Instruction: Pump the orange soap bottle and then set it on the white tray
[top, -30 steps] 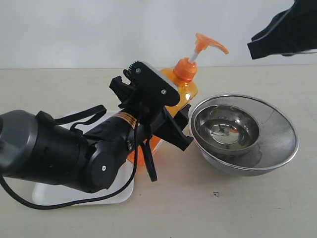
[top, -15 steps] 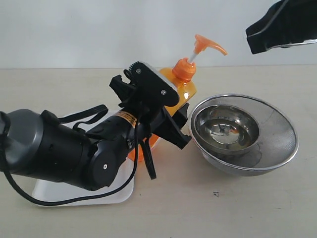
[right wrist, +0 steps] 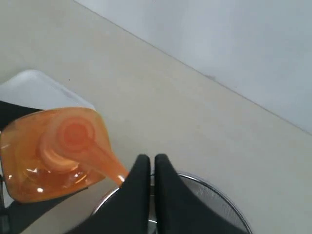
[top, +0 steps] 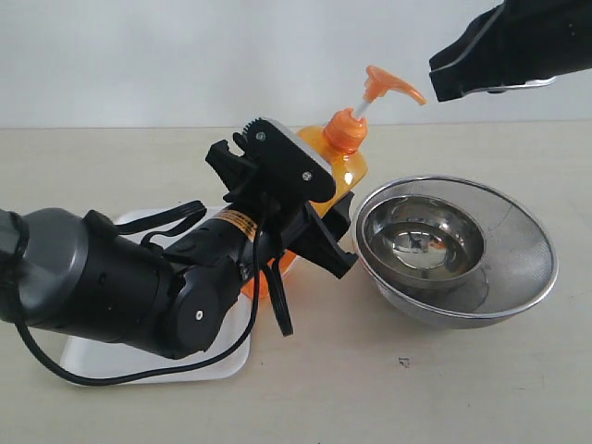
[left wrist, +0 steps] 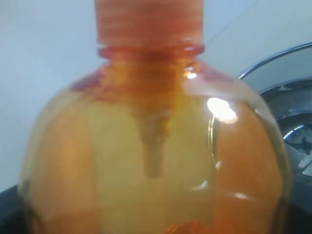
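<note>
Two-arm pumping step. The left gripper (top: 319, 227) is clamped around the body of the orange soap bottle (top: 344, 162), which leans slightly and sits between the white tray (top: 139, 365) and the nested steel bowls (top: 518, 277). Its base is hidden behind the arm, so whether it rests on the table cannot be told. The right gripper (top: 444, 79), fingers pressed together, hangs just beside the spout end of the pump head (top: 388, 85), which stands fully raised on its stem. To pump well, the closed fingertips should probably move over the pump's crown rather than the thin spout tip and press along the stem's axis — matching the bottle's lean — while the left grip braces against sliding or tipping toward the bowls. The right wrist view alone looks down on the pump, with the spout ending at the closed fingers (right wrist: 141, 170) above the bowl rim; contact cannot be judged there. The left wrist view is filled by the bottle's shoulder and dip tube — evidence of how close the hold is — yet shows both fingers, dark and blurred at the lower edges. The exterior view shows the tray's position and the bottle's tilt.
</note>
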`<state>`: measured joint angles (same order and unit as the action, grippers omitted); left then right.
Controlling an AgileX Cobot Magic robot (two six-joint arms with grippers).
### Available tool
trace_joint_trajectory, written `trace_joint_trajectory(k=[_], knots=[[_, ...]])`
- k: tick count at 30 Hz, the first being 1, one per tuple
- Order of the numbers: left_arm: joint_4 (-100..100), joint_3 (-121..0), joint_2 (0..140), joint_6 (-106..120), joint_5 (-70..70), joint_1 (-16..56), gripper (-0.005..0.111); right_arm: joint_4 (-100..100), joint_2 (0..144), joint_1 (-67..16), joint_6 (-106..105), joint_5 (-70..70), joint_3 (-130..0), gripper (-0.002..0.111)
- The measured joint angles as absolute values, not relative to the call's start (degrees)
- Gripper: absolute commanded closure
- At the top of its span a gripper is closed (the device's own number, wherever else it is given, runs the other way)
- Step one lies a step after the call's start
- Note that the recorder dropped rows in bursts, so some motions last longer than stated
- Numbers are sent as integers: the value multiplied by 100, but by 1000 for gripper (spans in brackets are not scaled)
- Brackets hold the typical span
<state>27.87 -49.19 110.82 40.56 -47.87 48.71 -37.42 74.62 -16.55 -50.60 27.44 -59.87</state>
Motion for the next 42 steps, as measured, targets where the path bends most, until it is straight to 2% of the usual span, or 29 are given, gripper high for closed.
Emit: trace_joint_trajectory(k=[20, 31, 42], knots=[[2787, -4919, 11082, 4056, -4787, 4871, 102, -4538, 7634, -1655, -5374, 2734, -5987, 109], [2776, -4919, 11082, 4056, -4787, 4871, 102, -4884, 8045, -1655, -5563, 2128, -5987, 109], [2765, -4919, 11082, 4056, -4787, 4871, 102, -5050, 8185, -1655, -5626, 2558, -6048, 109]])
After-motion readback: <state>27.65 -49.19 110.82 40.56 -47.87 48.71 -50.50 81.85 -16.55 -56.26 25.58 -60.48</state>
